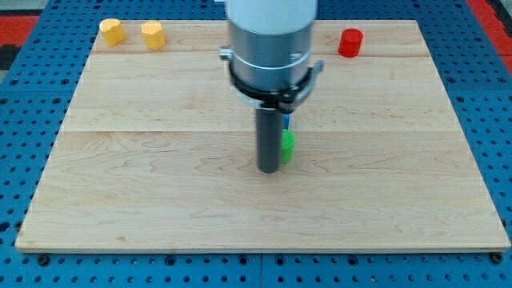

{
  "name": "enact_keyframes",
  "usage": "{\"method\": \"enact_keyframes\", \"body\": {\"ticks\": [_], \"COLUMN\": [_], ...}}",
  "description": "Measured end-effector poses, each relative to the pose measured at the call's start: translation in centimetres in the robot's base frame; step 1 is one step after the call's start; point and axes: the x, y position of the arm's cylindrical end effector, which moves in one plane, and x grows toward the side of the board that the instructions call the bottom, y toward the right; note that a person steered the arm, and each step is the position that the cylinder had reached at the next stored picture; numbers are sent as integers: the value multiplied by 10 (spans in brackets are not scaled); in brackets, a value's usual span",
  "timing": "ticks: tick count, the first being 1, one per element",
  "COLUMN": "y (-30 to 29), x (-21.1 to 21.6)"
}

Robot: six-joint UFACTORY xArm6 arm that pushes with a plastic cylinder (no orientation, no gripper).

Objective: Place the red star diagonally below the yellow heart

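Note:
My tip (268, 170) rests on the board near its middle. A green block (287, 147) sits right against the rod's right side, mostly hidden by it. A sliver of a blue block (287, 122) shows just above the green one, behind the rod. A red block (350, 42) stands at the view's top right; its shape is not clear. Two yellow blocks stand at the view's top left: one (112, 31) farther left, one (153, 35) to its right. I cannot tell which is the heart. The tip is far from the red and yellow blocks.
The wooden board (160, 184) lies on a blue perforated table (24, 96). The arm's white and grey body (272, 40) hangs over the board's top middle and hides what is behind it.

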Motion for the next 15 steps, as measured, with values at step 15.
{"method": "enact_keyframes", "body": {"ticks": [15], "y": [-51], "x": [-315]}}
